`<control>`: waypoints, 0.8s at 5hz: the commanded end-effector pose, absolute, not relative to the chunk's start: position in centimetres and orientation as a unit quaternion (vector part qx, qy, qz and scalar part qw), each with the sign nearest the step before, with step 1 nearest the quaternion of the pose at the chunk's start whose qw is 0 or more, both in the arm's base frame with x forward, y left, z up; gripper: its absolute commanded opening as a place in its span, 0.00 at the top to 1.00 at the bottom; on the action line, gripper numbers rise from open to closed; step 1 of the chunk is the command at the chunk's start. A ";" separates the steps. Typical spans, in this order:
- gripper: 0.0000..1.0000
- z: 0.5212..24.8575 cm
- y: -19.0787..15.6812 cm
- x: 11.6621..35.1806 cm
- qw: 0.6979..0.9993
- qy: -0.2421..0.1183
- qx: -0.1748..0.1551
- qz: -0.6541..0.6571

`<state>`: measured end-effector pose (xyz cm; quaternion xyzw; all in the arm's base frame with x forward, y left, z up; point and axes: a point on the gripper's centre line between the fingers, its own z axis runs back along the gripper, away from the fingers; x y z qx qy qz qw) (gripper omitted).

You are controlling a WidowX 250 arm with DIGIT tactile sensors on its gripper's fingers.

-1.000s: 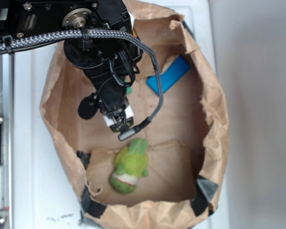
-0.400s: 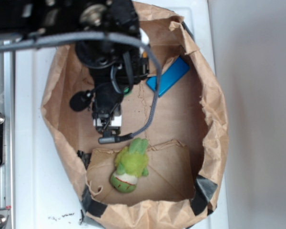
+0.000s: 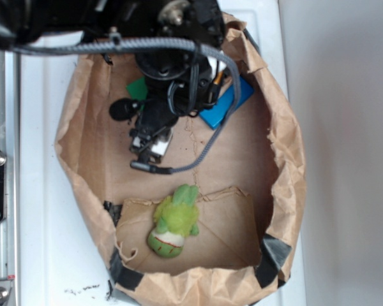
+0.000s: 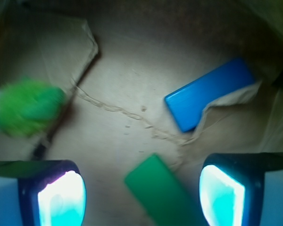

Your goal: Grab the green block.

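Tool point(image 4: 141, 193) spread wide and empty, green block point(image 4: 162, 193) lying flat between its fingers, blue block point(image 4: 208, 93) farther right, inside paper bag point(image 3: 287, 153)

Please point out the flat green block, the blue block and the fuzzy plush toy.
flat green rectangular block point(image 4: 162, 193): wrist view, top face.
blue rectangular block point(image 4: 208, 92): wrist view, middle of top face.
fuzzy yellow-green plush toy point(image 3: 174, 221): exterior view, its body.
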<state>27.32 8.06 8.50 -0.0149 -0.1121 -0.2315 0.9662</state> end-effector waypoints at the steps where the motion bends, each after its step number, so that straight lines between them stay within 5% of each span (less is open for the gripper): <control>1: 0.00 8.4 9.6 30.2 0.944 -0.140 0.043 -0.296; 4: 0.00 6.4 10.5 29.4 0.940 -0.103 0.039 -0.323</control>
